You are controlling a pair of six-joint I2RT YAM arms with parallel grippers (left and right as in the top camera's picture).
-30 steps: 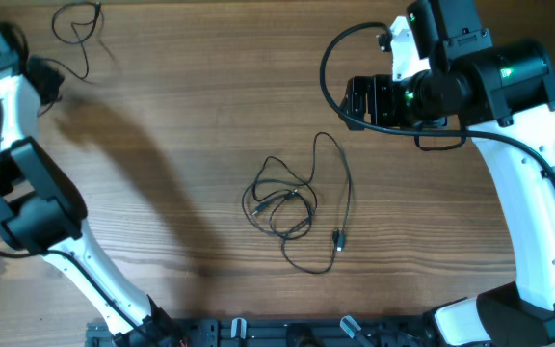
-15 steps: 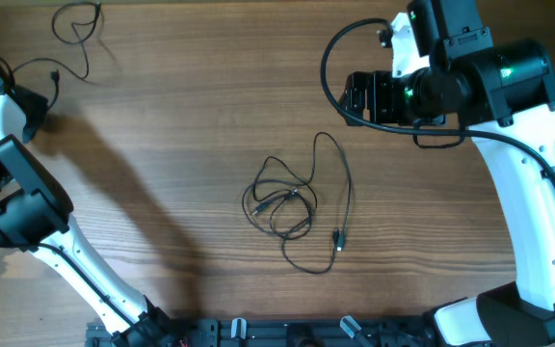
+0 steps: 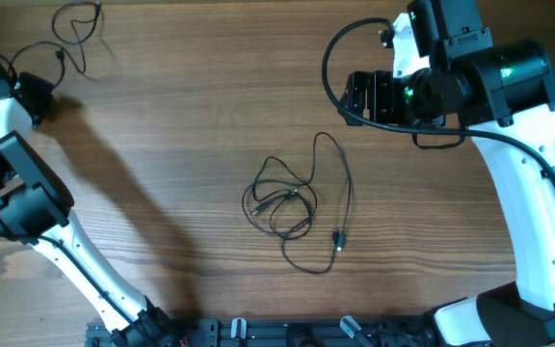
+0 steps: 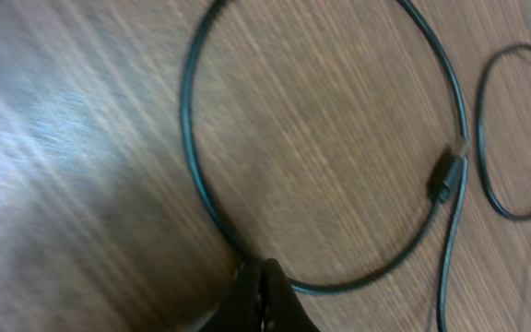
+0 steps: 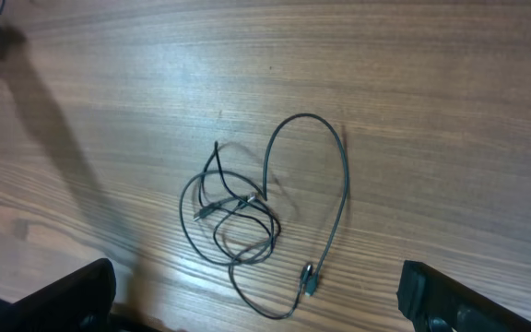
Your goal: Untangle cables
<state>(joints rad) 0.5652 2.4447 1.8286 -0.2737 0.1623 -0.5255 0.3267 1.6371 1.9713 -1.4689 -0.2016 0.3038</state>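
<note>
One thin black cable [image 3: 75, 24] lies at the far left corner. Its loop [image 4: 192, 138] and small plug [image 4: 444, 175] fill the left wrist view. My left gripper [image 3: 37, 92] is shut, and its closed tips [image 4: 264, 267] pinch that loop where it runs in between them. Two more cables form a loose tangle [image 3: 287, 207] mid-table, with a plug end [image 3: 337, 238] trailing to the right. The right wrist view shows the same tangle [image 5: 238, 217] and plug [image 5: 310, 277]. My right gripper [image 3: 359, 96] hovers high behind it, open wide and empty, with a finger [image 5: 72, 295] at each lower corner.
The wood table [image 3: 181, 125] stretches between the corner cable and the tangle. The left arm's white links [image 3: 27, 202] run down the left edge. A black rail [image 3: 258, 333] lines the near edge. The right arm's base stands at bottom right [image 3: 499, 313].
The left gripper has closed from open to shut at the far left corner. The corner cable's lower strand has shifted toward the far edge. The right arm barely moved.
</note>
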